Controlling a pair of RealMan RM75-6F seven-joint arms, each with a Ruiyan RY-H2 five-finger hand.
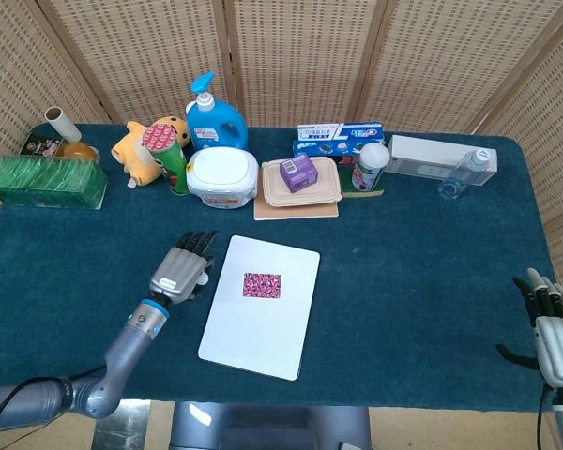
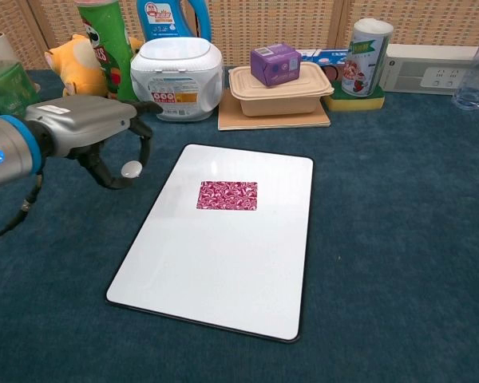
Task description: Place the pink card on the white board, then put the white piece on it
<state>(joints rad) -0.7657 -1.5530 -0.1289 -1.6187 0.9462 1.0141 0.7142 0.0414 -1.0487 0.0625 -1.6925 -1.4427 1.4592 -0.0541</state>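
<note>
Already, the pink card (image 2: 227, 195) lay flat on the upper half of the white board (image 2: 215, 263), which rested slightly askew on the blue-carpeted desk (image 2: 399, 239). Just off the board's upper left edge, the left hand (image 2: 96, 132) hung above the desk with the small white piece (image 2: 132, 168) pinched between its thumb and a finger, the disc hanging beside the board rather than over the card. In the head view the same hand (image 1: 183, 272) sat close to the board's left edge (image 1: 216, 300), dark fingers pointing toward the back row. Far off at the desk's near right corner, the right hand (image 1: 552, 323) rested with its fingers apart and nothing in them, well away from the board.

Along the back stood a green chip can (image 2: 108, 52), a yellow plush toy (image 2: 72, 68), a blue pump bottle (image 1: 211, 117), a white wet-wipe tub (image 2: 178, 76), a tan lunch box (image 2: 279, 88) with a small purple carton (image 2: 275, 64) on its lid, a cylindrical can (image 2: 366, 56), a white power strip (image 2: 431, 72) and a clear plastic bottle (image 1: 462, 173). A green pack (image 1: 45, 180) lay at the far left.
</note>
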